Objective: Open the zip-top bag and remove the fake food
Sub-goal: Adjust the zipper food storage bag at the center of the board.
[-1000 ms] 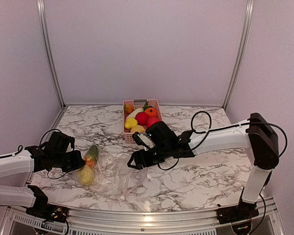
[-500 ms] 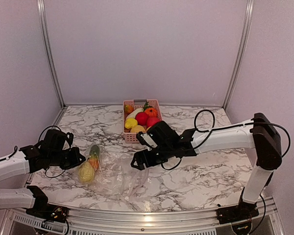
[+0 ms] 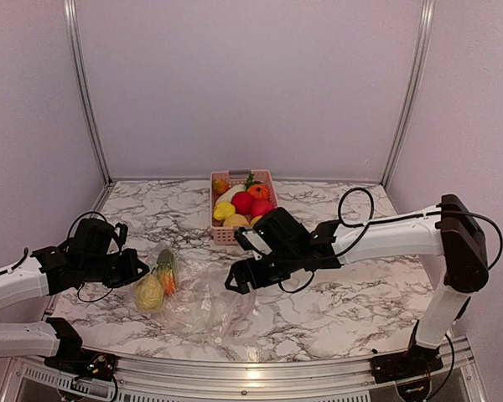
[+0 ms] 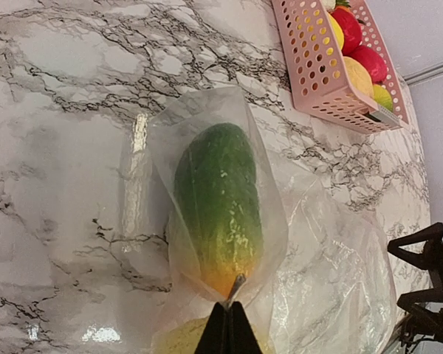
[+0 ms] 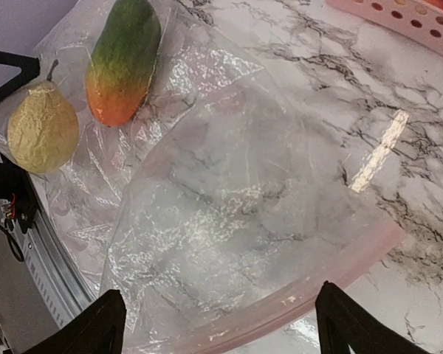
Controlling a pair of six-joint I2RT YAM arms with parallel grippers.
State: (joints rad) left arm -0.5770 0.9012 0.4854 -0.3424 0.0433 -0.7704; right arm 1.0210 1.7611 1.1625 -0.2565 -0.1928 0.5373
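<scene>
Left claw pinches zip-top bag — zip edge toward spread right claw.

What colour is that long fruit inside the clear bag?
The long fruit is dark green fading to orange; left wrist view shows it best.

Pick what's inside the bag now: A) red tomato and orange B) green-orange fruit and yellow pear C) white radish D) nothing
B: the green-orange fruit and the yellow pear lie under the plastic of the zip-top bag in the right wrist view.
</scene>
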